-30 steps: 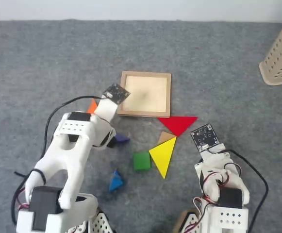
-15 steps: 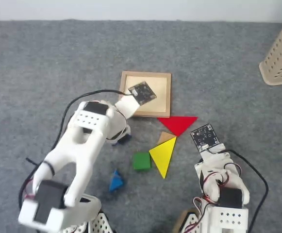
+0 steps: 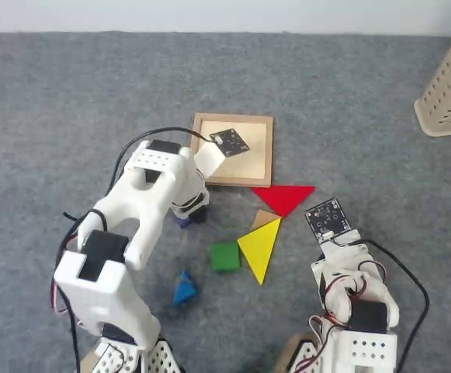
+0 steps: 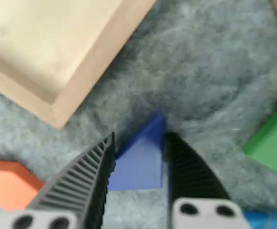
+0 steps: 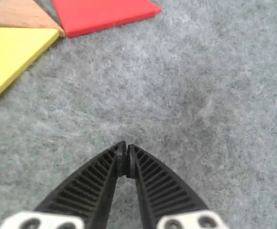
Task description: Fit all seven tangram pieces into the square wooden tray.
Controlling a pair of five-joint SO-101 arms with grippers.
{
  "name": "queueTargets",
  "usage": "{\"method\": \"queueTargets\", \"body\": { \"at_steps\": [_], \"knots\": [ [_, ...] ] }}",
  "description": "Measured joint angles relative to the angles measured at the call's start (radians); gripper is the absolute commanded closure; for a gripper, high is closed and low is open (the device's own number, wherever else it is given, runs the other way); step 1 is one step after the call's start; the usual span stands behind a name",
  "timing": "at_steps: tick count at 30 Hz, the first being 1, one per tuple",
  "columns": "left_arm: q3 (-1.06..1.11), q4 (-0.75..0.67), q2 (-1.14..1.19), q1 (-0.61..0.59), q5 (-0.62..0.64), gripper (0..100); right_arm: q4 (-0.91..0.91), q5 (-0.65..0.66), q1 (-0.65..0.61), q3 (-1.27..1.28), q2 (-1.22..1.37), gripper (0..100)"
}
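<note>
- The dark blue piece (image 4: pixel 138 160) lies on the carpet (image 3: pixel 93 93), just off a corner of the tray (image 4: pixel 95 62).
- The left gripper (image 4: pixel 139 139) is closing on it, one finger at each side, with its tip poking out towards the tray.
- An orange piece (image 4: pixel 7 183) lies near one side of it and a green square (image 3: pixel 226 256) near the other.
- The yellow triangle (image 3: pixel 261 245) touches the green square, and the red triangle (image 3: pixel 285 196) lies just beyond.
- The right gripper (image 5: pixel 127 148) has its fingers pressed together over bare carpet, near those triangles.

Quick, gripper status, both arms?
Left gripper: closing on the dark blue piece, down at the carpet.
Right gripper: closed, holding nothing.
</note>
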Motion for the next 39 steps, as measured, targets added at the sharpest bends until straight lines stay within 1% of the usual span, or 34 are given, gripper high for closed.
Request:
{"method": "queueTargets", "body": {
  "at_steps": [2, 6, 10, 12, 15, 17, 20, 23, 26, 29, 34, 39],
  "knots": [
    [-0.025, 0.000, 0.012, -0.037, 0.000, 99, 0.000, 0.000, 0.000, 0.000, 0.000, 99.2],
    [-0.063, 0.000, 0.031, -0.138, 0.003, 99, 0.000, 0.000, 0.000, 0.000, 0.000, 99.2],
    [-0.098, 0.000, 0.032, -0.196, 0.069, 98, 0.000, 0.000, 0.000, 0.000, 0.000, 99.2],
    [-0.103, 0.000, 0.035, -0.204, 0.092, 97, 0.000, 0.000, 0.000, 0.000, 0.000, 99.2],
    [-0.104, 0.003, 0.035, -0.199, 0.106, 89, 0.000, 0.000, 0.000, 0.000, 0.000, 99.2],
    [-0.104, 0.028, 0.035, -0.198, 0.121, 86, 0.000, 0.000, 0.000, 0.000, 0.000, 99.2],
    [-0.104, 0.075, -0.011, -0.189, 0.144, 85, 0.000, 0.000, 0.000, 0.000, 0.000, 99.2],
    [-0.092, 0.120, -0.147, -0.192, 0.164, 85, 0.000, 0.000, 0.000, 0.000, 0.000, 99.2],
    [-0.008, 0.195, -0.290, -0.155, 0.163, 85, 0.000, 0.000, 0.000, 0.000, 0.000, 99.2],
    [0.135, 0.252, -0.393, -0.094, 0.115, 85, 0.000, 0.000, 0.000, 0.000, 0.000, 99.2],
    [0.379, 0.253, -0.428, 0.031, 0.078, 85, 0.000, 0.000, 0.000, 0.000, 0.000, 99.2],
    [0.480, 0.259, -0.451, 0.112, 0.014, 85, 0.000, 0.000, 0.000, 0.000, 0.000, 99.2]
  ]
}}
